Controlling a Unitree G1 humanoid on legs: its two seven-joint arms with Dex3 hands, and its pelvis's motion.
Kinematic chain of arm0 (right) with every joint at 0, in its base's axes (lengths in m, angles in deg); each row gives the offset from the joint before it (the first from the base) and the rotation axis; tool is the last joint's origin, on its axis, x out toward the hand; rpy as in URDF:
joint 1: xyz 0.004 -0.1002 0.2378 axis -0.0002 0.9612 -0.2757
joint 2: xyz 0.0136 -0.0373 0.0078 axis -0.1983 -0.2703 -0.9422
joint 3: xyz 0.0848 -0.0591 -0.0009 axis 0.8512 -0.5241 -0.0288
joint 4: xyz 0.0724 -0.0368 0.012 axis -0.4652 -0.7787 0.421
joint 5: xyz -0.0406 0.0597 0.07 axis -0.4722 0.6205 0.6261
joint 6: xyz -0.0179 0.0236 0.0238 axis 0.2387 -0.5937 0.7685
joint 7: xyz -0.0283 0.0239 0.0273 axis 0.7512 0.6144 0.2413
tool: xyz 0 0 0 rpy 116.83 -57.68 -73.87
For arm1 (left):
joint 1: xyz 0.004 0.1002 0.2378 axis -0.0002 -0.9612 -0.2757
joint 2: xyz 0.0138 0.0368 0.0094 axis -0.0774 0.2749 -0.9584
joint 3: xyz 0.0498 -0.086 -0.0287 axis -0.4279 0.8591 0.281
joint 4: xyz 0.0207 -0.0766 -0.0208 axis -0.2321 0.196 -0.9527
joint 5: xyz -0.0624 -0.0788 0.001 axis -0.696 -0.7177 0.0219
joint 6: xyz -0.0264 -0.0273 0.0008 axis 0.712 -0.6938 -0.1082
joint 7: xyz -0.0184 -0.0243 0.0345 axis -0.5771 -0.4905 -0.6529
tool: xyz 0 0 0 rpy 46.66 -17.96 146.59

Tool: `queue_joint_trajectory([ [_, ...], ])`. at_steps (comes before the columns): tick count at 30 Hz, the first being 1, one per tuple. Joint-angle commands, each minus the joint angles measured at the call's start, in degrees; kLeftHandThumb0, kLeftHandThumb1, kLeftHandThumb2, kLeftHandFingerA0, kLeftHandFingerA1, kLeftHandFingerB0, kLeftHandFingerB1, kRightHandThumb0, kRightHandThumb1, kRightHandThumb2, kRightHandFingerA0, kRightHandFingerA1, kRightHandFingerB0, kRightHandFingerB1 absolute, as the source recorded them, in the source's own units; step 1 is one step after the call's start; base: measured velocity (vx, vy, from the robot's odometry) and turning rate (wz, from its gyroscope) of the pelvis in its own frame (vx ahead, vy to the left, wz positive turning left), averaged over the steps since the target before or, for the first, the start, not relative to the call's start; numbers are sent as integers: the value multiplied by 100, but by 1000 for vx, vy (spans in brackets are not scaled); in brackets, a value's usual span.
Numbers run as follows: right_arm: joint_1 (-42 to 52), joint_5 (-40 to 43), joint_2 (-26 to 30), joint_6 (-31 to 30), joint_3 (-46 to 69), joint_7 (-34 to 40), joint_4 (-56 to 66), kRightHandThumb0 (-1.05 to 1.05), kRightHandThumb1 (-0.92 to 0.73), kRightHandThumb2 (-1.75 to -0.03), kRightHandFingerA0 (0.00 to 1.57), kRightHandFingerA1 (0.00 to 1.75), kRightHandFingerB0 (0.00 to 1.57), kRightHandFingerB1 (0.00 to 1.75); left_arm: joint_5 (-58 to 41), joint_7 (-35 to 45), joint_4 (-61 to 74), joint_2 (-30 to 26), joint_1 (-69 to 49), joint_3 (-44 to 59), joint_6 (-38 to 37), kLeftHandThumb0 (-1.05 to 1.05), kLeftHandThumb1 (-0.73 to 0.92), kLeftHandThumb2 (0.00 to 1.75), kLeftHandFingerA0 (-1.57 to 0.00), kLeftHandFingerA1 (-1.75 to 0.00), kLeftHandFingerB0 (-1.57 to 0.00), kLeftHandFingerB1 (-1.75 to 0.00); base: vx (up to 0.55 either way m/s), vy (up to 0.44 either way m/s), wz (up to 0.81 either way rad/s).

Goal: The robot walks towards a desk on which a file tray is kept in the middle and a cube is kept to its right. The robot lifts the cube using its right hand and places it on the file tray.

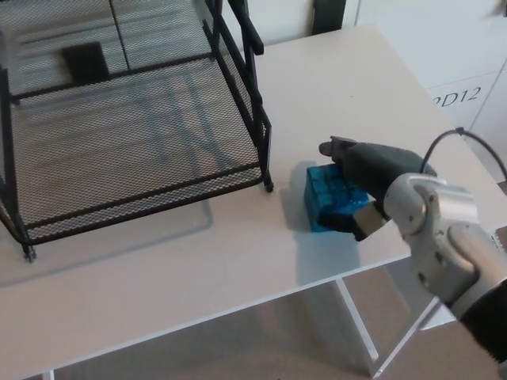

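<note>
Grasp step in hand; lift not yet begun.

Right of centre in the frame: blue cube [325,198], flat on the white desk [158,269], just right of the file tray [135,119], near its lower right foot but apart from it. No gap visible beneath the cube, and a shadow tight along its left face, so judged to be resting on the desk and not raised.

From the lower right edge: right hand [368,178], wrapped over the cube. Black fingers [348,152] laid across the top toward the far edge, the rest of the hand against the near right side. Clasped on the cube by the look of it; firmness of the hold impossible to judge from here. No left hand anywhere in the frame.

Filling the upper left: black wire mesh, lower shelf bare on the side nearest the cube, a black post rising at the right side, an upper tier at the very top of the frame.

Next, probably: straight up first, high enough to clear the tray's right rim, then leftward and a little toward the top of the frame, down onto the mesh, and release. Calls for a steady clasp throughout and for care around the post and the upper tier, with headroom between the tiers likely tight. Main risk: clipping the rim and knocking the cube loose.
</note>
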Motion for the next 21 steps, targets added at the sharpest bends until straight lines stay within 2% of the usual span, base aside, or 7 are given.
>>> queue_joint_trajectory([
  [1, 446, -193, -217, -518, 245, 751, -81, -56, -61, -58, 46, 76, 22, 30, 103, -73, -27, 79, 88, -65, -217, -75, 92, 70, -46, -47, -29, -38, 0, 0, 0],
  [4, 594, -762, 26, -330, -226, 992, -294, -16, -63, -59, 86, 136, 58, 43, 186, -148, -12, 69, 84, -164, -194, -73, 92, 71, -46, -44, -30, -37, 0, 0, 0],
  [7, 520, -1144, 400, -250, -719, 693, -439, -24, -65, -59, 77, 103, 64, 46, 178, -140, 14, 60, 83, -206, -183, -73, 92, 71, -46, -45, -31, -37, 0, 0, 0],
  [9, 223, -1714, 781, -200, -1466, -44, -709, -24, -49, -56, 80, 155, 76, 67, 238, -143, 6, 24, 74, -278, -219, -75, 92, 71, -45, -46, -31, -38, 0, 0, 0],
  [15, 380, -1439, 1207, 229, -1512, 253, -551, -27, -53, -58, 82, 163, 81, 65, 410, -227, -53, -9, 164, -446, -236, -73, 92, 74, -45, -46, -29, -37, 0, 0, 0],
  [19, 611, -1123, 1391, 714, -1214, 528, -322, -23, -64, -70, 94, 168, 68, 123, 466, -244, -55, -36, 155, -557, -304, -75, 92, 72, -45, -46, -30, -37, 4, 7, 6],
  [21, 715, -1183, 1395, 838, -1099, 943, -325, -26, -69, -69, 79, 168, 71, 108, 526, -295, -50, -52, 157, -631, -352, -76, 92, 73, -44, -46, -31, -37, -4, 7, 3],
])
